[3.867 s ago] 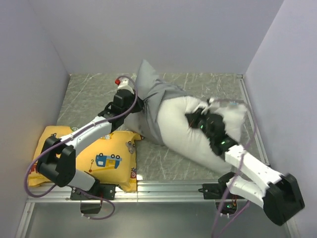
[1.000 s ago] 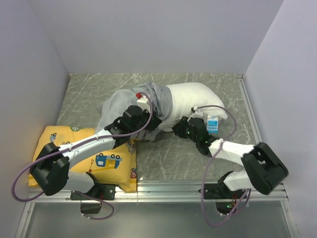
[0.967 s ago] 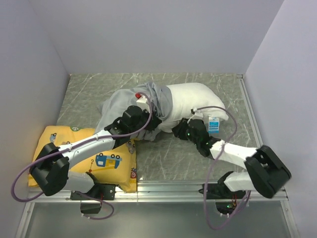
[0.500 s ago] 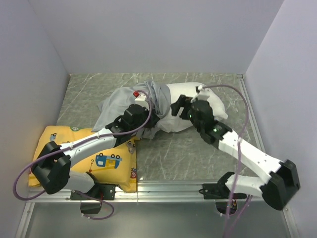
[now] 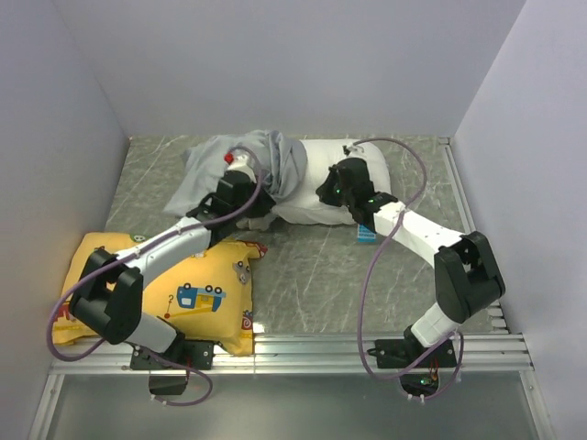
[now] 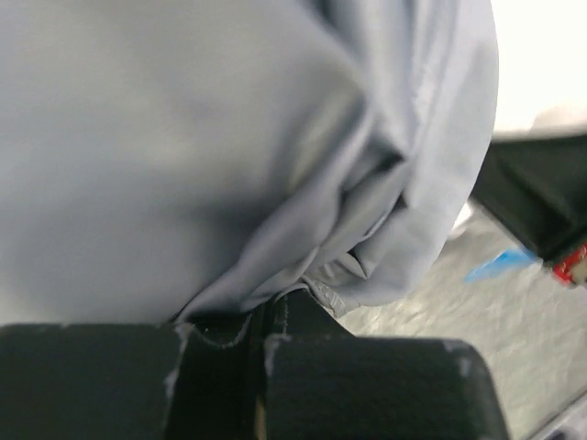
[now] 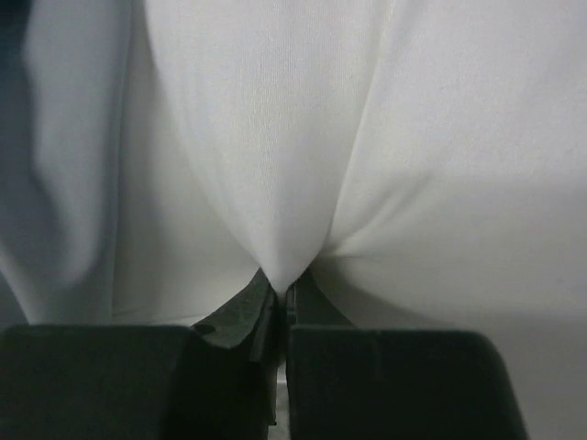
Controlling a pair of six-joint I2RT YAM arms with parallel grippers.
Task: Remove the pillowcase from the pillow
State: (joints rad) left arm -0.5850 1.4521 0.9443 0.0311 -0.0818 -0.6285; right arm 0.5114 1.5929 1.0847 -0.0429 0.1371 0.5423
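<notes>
While the yellow cushion [image 5: 183,293] lies untouched at lower left of the overhead view, the left hand [image 6: 264,316] stays clamped on a fold of the pillowcase [image 5: 225,160], which is now bunched over only the left end of the pillow [image 5: 316,179] at upper centre of the bench [image 5: 312,275]. Further right comes the change: the right hand [image 7: 280,293], spread wide half a second ago, has closed on a pinch of the pillow's white fabric. With both pieces held, pulling them apart should, I judge, slip the cover free.

One pillowcase [image 5: 215,170], one pillow [image 5: 316,160], one yellow cushion [image 5: 197,293], two hands, left hand [image 6: 260,316], right hand [image 7: 280,298]
</notes>
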